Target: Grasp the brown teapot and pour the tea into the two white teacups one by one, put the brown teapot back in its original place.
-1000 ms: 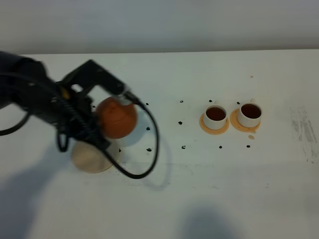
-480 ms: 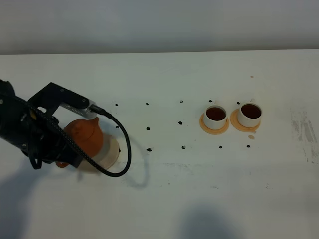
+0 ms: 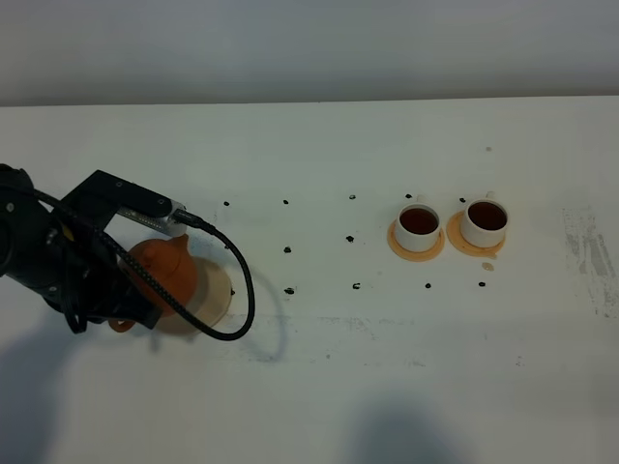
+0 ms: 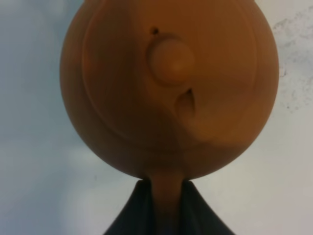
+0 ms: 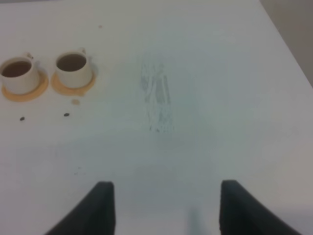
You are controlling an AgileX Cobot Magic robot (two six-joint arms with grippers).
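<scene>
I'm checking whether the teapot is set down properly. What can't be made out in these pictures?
- Teapot base on the coaster: hidden by the left arm in the high view.
- Coaster in the left wrist view: covered by the pot's body.
- Left gripper: fingertips cut off by the frame edge.
- Teacups: fill level too small to judge.

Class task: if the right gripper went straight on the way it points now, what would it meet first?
Probably nothing but bare table: the right gripper is open, and both teacups sit well off to one side of its line. Depth is unclear.
</scene>
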